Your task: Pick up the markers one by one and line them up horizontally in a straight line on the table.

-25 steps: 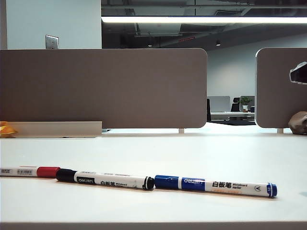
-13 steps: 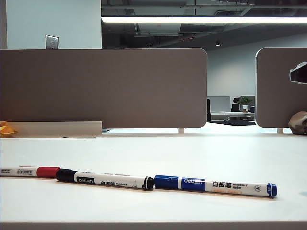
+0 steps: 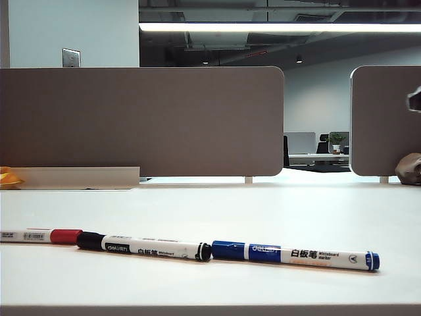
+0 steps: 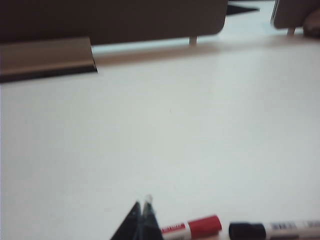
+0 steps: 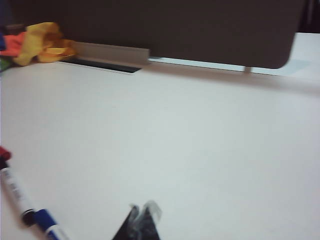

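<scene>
Markers [image 3: 191, 249] in a row, left hand [image 4: 142, 212] beside red marker [image 4: 192, 227], right hand [image 5: 142, 215] closed

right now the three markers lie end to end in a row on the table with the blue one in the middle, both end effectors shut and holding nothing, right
Not quite: the black marker is in the middle, as the exterior view shows. The red marker lies at the left end and the blue marker at the right. The rest stands: they lie in a row on the table, and the left end effector and right end effector are shut, holding nothing.

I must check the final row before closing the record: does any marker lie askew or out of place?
Nothing stands out. The red marker, black marker and blue marker lie end to end in one nearly straight row on the table, caps on.
</scene>
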You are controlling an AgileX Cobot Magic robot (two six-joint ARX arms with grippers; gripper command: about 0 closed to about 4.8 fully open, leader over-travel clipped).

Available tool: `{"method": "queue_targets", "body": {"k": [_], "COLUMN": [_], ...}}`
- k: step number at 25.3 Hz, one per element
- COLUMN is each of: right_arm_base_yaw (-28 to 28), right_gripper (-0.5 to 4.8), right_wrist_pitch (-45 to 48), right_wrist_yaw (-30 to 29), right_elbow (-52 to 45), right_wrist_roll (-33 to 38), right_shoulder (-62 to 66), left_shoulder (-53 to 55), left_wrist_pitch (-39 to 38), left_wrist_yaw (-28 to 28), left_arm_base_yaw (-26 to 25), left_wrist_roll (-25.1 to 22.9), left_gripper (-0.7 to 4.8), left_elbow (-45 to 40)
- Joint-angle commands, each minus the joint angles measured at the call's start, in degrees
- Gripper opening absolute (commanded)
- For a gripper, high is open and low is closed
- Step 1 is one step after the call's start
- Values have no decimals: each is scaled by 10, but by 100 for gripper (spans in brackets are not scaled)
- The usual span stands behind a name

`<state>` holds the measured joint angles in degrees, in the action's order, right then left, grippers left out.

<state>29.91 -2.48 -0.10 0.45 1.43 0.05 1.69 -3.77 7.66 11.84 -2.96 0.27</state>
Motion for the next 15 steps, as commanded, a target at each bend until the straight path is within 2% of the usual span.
{"method": "queue_targets", "body": {"k": [1,6,7,11,12,15], "right_arm_base_yaw": [-36,-123,-153,-217,-251,-290], "right_gripper": [-5,-5,-5,-5,-5,-5], "right_wrist_pitch": [7,7,7,7,7,7], "right_wrist_yaw": [0,0,0,0,0,2], "right_elbow": [-4,-4,-4,-4,-4,-4], "right_wrist_roll": [-2,-2,-2,-2,-2,-2], "right_shoulder": [1,1,1,1,1,1], "left_shoulder": [-14,-14,-14,-14,-14,-14], "left_wrist_pitch": [17,11,11,11,11,11], "left_wrist_yaw": [1,3,2,2,2,0], "left_arm_base_yaw": [-1,-19,-36,-77,-101,-129], "left_wrist_roll": [2,2,2,2,2,2], "left_gripper": [-5,-5,-5,-5,-5,-5], "left_elbow": [2,2,2,2,2,2]}}
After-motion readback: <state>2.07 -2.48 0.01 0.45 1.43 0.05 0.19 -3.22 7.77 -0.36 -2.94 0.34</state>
